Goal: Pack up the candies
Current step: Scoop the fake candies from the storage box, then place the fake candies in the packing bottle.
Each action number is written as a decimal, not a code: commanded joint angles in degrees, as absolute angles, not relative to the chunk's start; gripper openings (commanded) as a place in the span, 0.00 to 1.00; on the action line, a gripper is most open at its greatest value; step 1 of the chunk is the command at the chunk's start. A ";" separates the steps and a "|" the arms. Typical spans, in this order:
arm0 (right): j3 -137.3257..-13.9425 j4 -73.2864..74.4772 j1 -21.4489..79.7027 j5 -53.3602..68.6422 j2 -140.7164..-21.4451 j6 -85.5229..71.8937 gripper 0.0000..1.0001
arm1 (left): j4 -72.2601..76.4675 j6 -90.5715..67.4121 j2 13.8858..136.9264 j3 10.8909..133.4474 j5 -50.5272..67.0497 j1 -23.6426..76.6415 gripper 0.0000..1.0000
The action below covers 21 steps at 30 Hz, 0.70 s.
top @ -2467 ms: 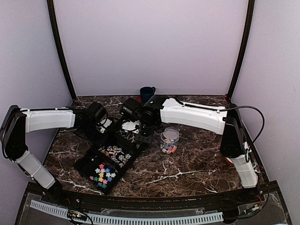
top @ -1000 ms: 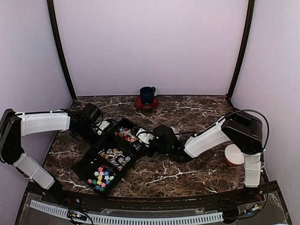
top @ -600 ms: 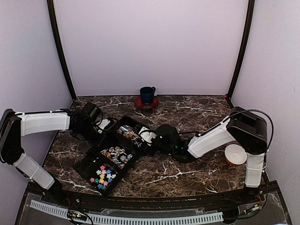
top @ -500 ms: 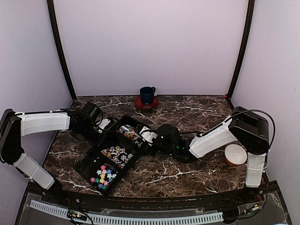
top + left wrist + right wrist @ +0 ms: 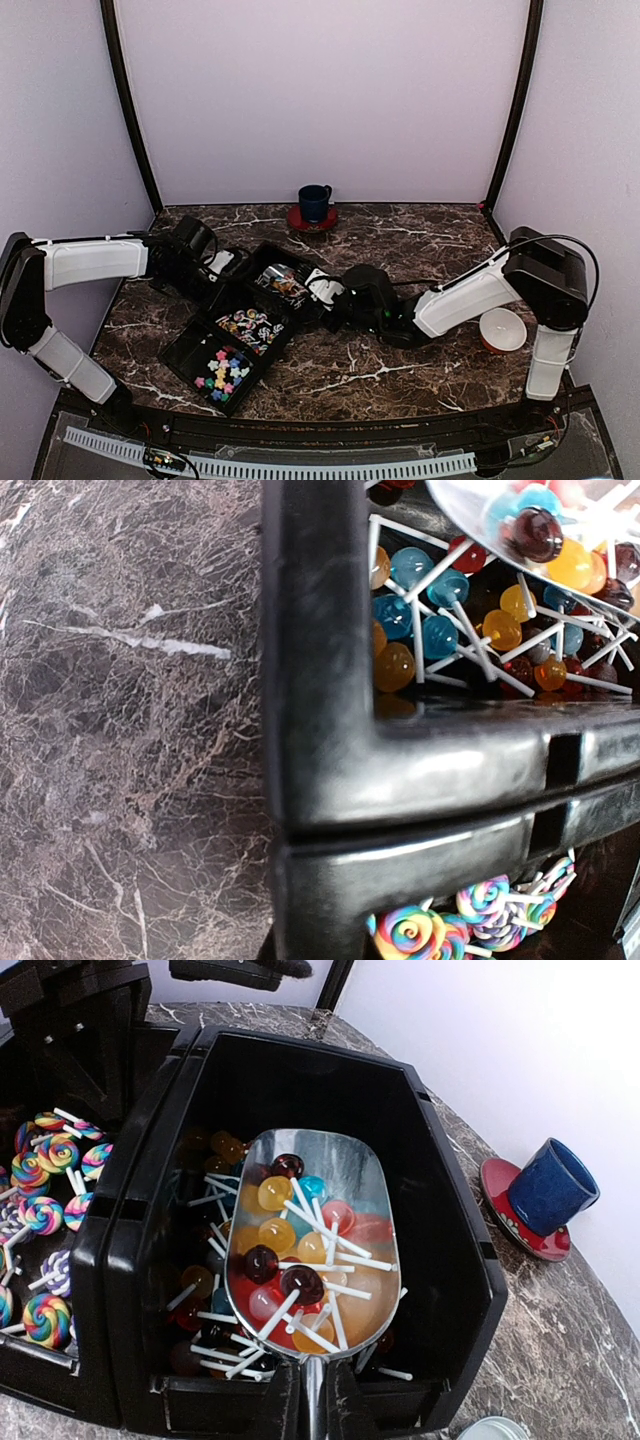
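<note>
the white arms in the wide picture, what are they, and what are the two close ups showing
They are two robot arms on a marble table. The wide picture looks down from above and behind them; each close-up comes from a camera on one wrist. On it lies a black divided tray holding round lollipops, swirl lollipops and star-shaped candies; a blue cup stands at the back. The right gripper is shut on a metal scoop full of round lollipops, over the tray's end compartment. The left gripper is shut at the tray's edge.
</note>
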<state>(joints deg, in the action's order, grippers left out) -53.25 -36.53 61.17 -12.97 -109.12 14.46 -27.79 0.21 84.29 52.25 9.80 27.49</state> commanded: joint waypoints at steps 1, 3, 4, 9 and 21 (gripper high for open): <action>-50.94 -36.23 61.04 -13.07 -106.58 14.01 0.00 | -21.97 -2.02 79.89 55.40 15.82 27.02 0.00; -50.74 -35.74 61.07 -12.71 -105.71 14.06 0.00 | -21.98 -2.11 79.97 55.38 15.91 26.95 0.00; -50.67 -35.43 61.08 -12.66 -105.22 14.06 0.00 | -21.97 -2.11 79.98 55.39 15.98 26.91 0.00; -50.40 -34.03 61.08 -12.29 -103.28 14.42 0.00 | -21.97 -2.18 79.98 55.44 16.09 26.76 0.00; -50.08 -31.30 61.08 -14.59 -99.60 15.45 0.00 | -22.17 -2.11 79.98 55.42 15.74 26.72 0.00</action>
<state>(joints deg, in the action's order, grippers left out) -50.41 -32.03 61.17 -12.91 -102.06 14.74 -26.20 -0.21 84.23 52.47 13.04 27.27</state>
